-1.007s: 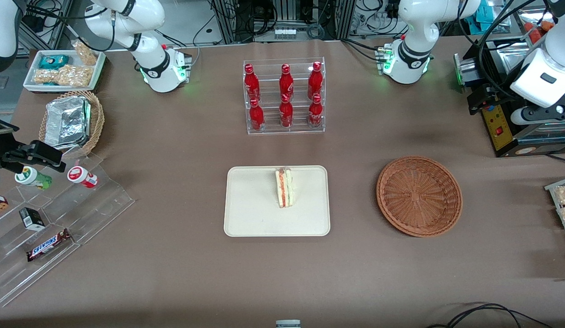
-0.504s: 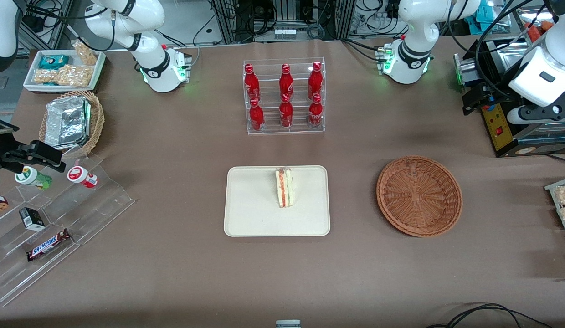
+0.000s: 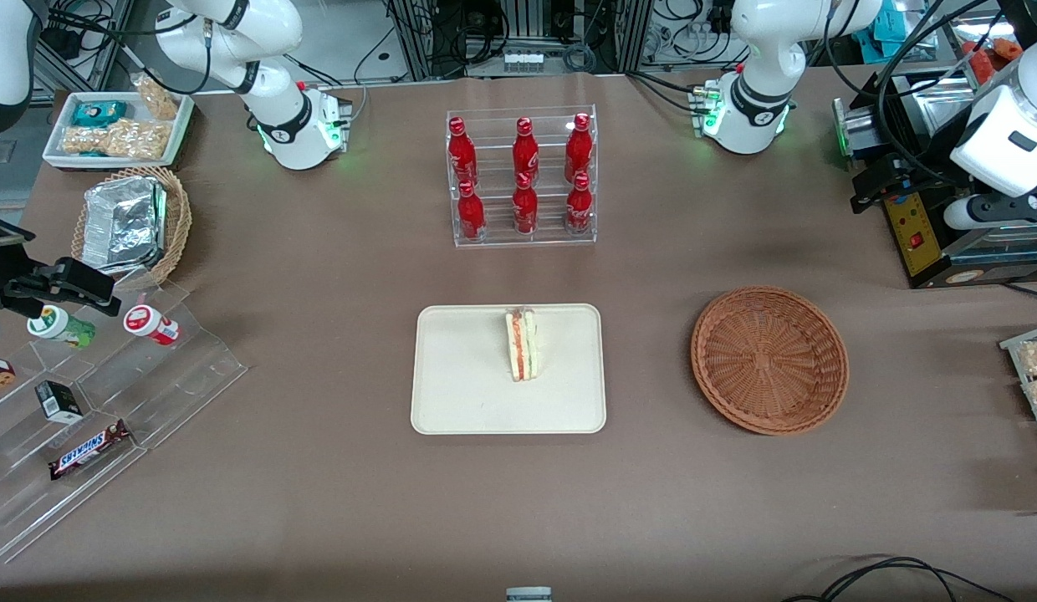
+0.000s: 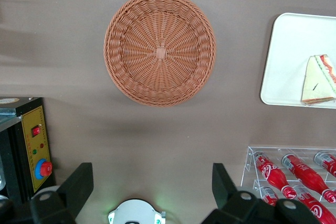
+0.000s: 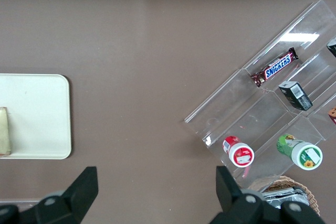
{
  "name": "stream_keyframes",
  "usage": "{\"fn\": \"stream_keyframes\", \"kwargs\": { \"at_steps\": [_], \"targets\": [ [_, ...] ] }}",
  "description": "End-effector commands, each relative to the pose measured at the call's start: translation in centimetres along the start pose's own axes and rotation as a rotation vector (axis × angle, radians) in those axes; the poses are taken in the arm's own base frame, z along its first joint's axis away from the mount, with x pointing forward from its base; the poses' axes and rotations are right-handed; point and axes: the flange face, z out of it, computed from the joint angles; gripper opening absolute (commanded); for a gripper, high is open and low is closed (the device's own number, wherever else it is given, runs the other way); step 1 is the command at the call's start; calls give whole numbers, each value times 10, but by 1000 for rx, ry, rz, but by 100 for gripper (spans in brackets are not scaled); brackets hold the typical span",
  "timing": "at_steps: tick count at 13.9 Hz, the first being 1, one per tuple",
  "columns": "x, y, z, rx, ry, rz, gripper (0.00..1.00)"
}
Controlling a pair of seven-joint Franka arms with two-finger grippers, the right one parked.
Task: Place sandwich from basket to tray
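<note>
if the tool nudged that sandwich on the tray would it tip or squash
The sandwich stands on a narrow edge on the tray, so a sideways nudge would probably tip it. Its pale bread looks soft, likely squashing under a firm squeeze. The tool hangs open, high above the table, touching nothing.

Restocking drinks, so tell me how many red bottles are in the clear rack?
6 red bottles in the clear rack: three on the upper step, three on the lower step, nearer the front camera. None seem hidden. The gripper, open, hovers high above the table, holding nothing.

A chocolate bar (image 3: 89, 449) (in the clear rack) reads "SNICKERS".
</note>
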Motion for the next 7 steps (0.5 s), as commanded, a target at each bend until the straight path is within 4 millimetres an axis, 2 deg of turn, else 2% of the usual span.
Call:
{"fn": "stream_keyframes", "kwargs": {
  "at_steps": [1, 7],
  "targets": [
    [-1, -2, -5, 46, 18, -14, 100],
    [-1, -4, -4, 59, 14, -16, 100]
  ]
}}
